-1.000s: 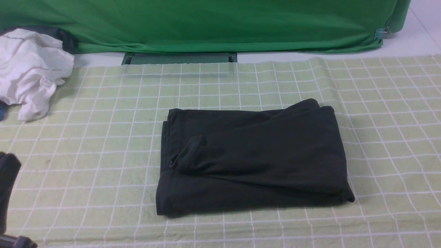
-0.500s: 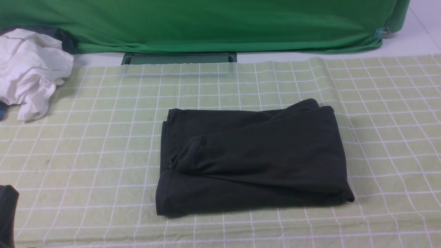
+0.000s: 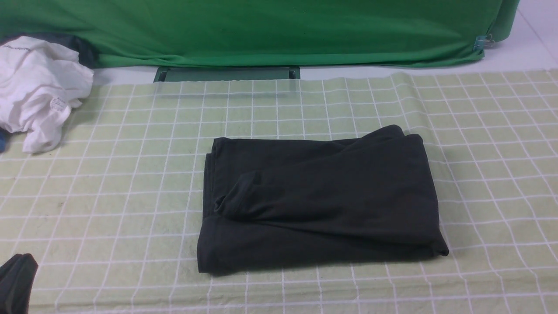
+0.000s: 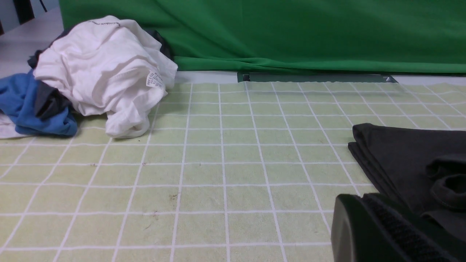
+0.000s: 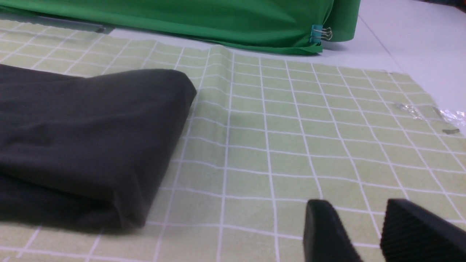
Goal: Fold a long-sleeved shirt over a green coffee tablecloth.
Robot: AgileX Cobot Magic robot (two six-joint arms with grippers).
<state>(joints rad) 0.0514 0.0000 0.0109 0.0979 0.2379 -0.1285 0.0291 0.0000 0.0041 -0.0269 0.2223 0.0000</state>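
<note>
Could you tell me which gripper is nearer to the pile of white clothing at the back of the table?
Left. The left gripper sits on the white clothing's side, though well short of it; the right gripper is beyond the folded black shirt.

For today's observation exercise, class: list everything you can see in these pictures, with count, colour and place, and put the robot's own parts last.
shirt: one, black, folded, middle of the tablecloth.
tablecloth: one, pale yellow-green with white grid, spread over the table.
white garment: one, crumpled, far left.
blue garment: one, blue, beside the white garment.
backdrop: one, deep green, along the far edge.
clip: one, teal, on the backdrop's right corner.
left claw: one, black, shut, at the front left corner.
right claw: one, black, fingers apart, empty, right of the shirt.
</note>
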